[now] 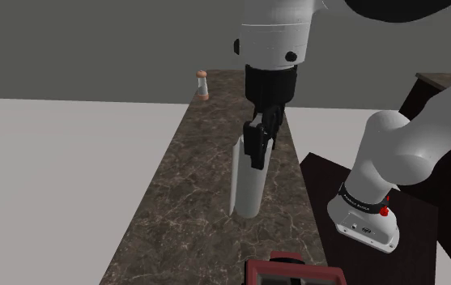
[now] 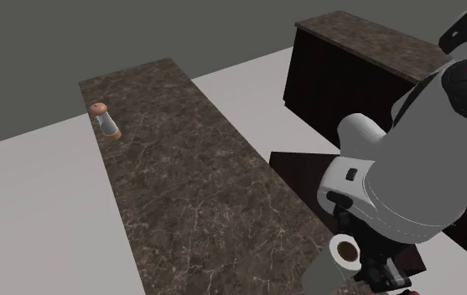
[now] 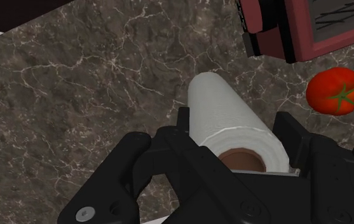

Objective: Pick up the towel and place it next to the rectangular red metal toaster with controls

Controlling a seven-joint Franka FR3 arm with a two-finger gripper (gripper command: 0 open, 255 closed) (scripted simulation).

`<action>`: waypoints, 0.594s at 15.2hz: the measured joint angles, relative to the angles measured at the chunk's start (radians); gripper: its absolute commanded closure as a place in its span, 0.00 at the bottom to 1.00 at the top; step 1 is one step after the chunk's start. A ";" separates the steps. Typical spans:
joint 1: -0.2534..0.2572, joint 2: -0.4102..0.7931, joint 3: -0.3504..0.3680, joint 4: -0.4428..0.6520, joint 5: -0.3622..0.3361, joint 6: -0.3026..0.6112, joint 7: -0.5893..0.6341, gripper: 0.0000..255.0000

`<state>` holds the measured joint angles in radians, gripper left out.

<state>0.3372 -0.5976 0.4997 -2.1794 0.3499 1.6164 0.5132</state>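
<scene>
A black two-finger gripper (image 1: 257, 152) at the centre of the shoulder view clasps the top of a white paper towel roll with a brown cardboard core (image 1: 246, 188), one finger pressed to each side. The roll hangs upright over a long dark brown marbled countertop (image 1: 191, 194) — whether its base touches the surface is unclear. A red rectangular toaster (image 1: 293, 272) sits at the bottom edge, near the roll. In the wrist view a round red tomato (image 3: 335, 90) lies just beside the toaster. A small pale shaker with brown ends (image 1: 202, 84) stands at the counter's far end, upper centre.
</scene>
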 measured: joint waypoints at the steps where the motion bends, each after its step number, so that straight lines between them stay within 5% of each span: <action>1: 0.001 -0.003 0.002 -0.015 0.002 0.012 -0.003 1.00; 9: 0.011 -0.012 0.028 -0.124 0.025 0.113 -0.012 1.00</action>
<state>0.3485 -0.6097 0.5278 -2.3032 0.3747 1.7297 0.5014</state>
